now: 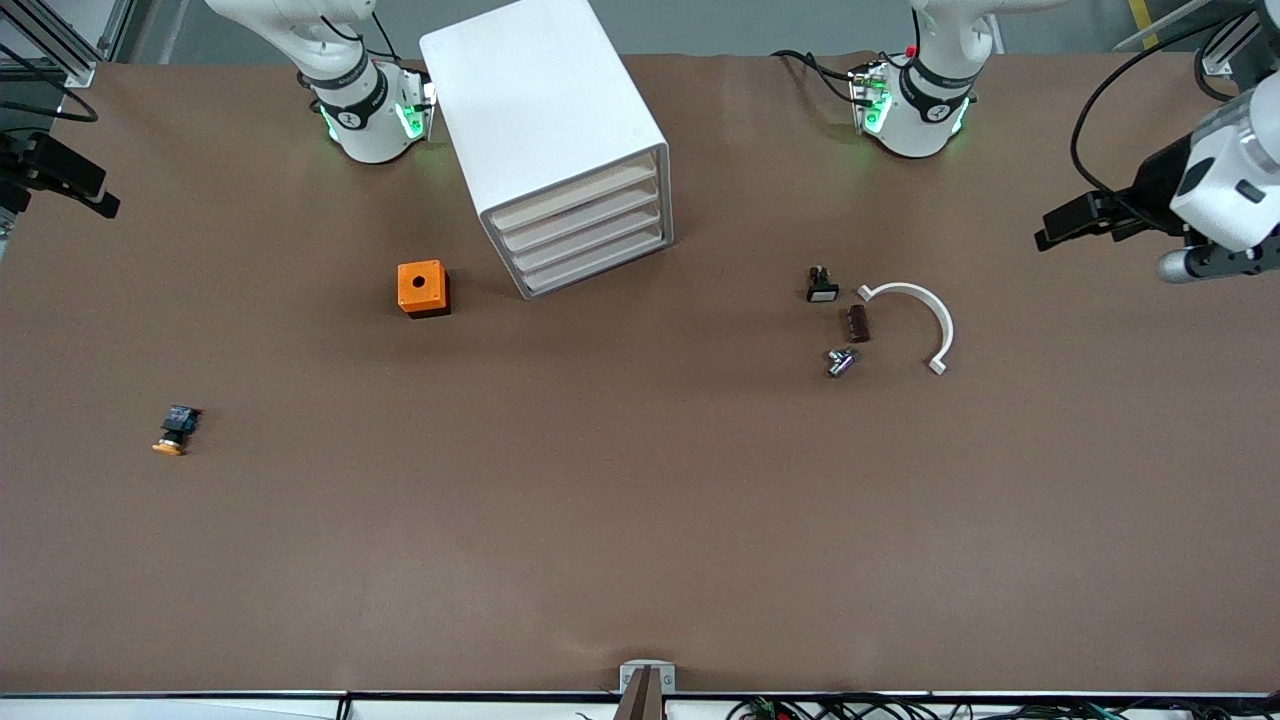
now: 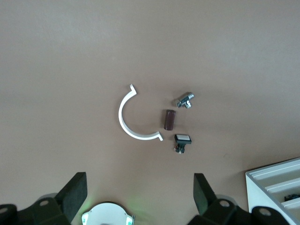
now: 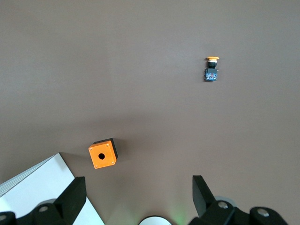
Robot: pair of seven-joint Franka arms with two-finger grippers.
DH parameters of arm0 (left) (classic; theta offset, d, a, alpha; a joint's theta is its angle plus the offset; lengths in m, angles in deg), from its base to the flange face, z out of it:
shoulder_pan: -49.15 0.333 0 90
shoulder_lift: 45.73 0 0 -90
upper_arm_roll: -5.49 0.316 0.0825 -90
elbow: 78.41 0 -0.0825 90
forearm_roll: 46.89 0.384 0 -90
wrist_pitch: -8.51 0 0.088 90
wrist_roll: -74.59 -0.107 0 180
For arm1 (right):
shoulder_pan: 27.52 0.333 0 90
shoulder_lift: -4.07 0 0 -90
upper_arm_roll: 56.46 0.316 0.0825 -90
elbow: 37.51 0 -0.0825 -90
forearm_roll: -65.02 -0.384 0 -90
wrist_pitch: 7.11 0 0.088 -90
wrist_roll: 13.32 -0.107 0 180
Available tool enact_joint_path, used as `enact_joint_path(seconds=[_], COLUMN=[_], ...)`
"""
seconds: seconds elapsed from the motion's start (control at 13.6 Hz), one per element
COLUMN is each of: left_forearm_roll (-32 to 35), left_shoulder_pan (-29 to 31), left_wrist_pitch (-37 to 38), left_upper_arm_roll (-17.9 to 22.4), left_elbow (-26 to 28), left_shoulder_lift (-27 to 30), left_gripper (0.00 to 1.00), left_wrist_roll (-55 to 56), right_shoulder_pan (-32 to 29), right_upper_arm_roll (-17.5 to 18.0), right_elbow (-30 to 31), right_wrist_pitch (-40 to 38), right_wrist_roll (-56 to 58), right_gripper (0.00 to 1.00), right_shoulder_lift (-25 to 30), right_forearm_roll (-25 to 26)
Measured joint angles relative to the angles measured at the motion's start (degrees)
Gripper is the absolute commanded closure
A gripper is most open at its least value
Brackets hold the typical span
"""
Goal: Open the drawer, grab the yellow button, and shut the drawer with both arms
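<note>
The white cabinet point(image 1: 545, 120) stands near the robots' bases, its four cream drawer fronts all shut; the drawer point(image 1: 575, 197) is the uppermost. The button point(image 1: 177, 430) point(image 3: 212, 70), orange cap on a black-and-blue body, lies on its side on the brown table toward the right arm's end, nearer the front camera than the cabinet. My right gripper point(image 1: 75, 180) point(image 3: 137, 199) hangs open and empty over the table's edge at that end. My left gripper point(image 1: 1075, 222) point(image 2: 137, 197) hangs open and empty over the left arm's end.
An orange cube with a hole point(image 1: 422, 288) point(image 3: 102, 154) sits beside the cabinet. Toward the left arm's end lie a black part with a white face point(image 1: 821, 285), a brown cylinder point(image 1: 858, 323), a metal fitting point(image 1: 840, 361) and a white half-ring point(image 1: 915, 315) point(image 2: 127, 117).
</note>
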Motion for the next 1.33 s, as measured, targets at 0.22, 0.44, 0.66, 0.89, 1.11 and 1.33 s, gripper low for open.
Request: enact_joint_path(seconds=[0.22, 0.44, 0.66, 0.89, 1.11, 1.33], left_forearm_roll=[3.30, 4.94, 5.55, 5.55, 5.55, 5.55], left_shoulder_pan=[0.24, 0.19, 0.17, 0.10, 0.11, 0.13], left_wrist_pitch=[-0.30, -0.68, -0.75, -0.77, -0.79, -0.79], left_upper_arm_roll=[0.01, 0.01, -0.03, -0.10, -0.10, -0.10], left_elbow=[-2.31, -4.01, -4.72, -4.95, -5.31, -5.84], left_shoulder_lift=[-0.75, -1.68, -2.59, -2.93, -2.93, -2.93], left_gripper=[0.00, 0.00, 0.00, 0.00, 0.00, 0.00], left_wrist_roll=[-2.84, -3.45, -3.54, -3.55, -3.86, -6.27], right_shoulder_pan=[0.00, 0.00, 0.00, 0.00, 0.00, 0.00], right_upper_arm_roll=[0.00, 0.00, 0.00, 0.00, 0.00, 0.00], right_elbow=[0.07, 0.12, 0.13, 0.13, 0.13, 0.13], right_wrist_pitch=[-0.02, -0.07, -0.22, -0.30, -0.44, -0.62], right_wrist_roll=[0.00, 0.00, 0.00, 0.00, 0.00, 0.00], right_gripper=[0.00, 0.00, 0.00, 0.00, 0.00, 0.00], right_shoulder_lift=[0.03, 0.04, 0.04, 0.05, 0.06, 0.07], right_forearm_roll=[0.00, 0.00, 0.00, 0.00, 0.00, 0.00])
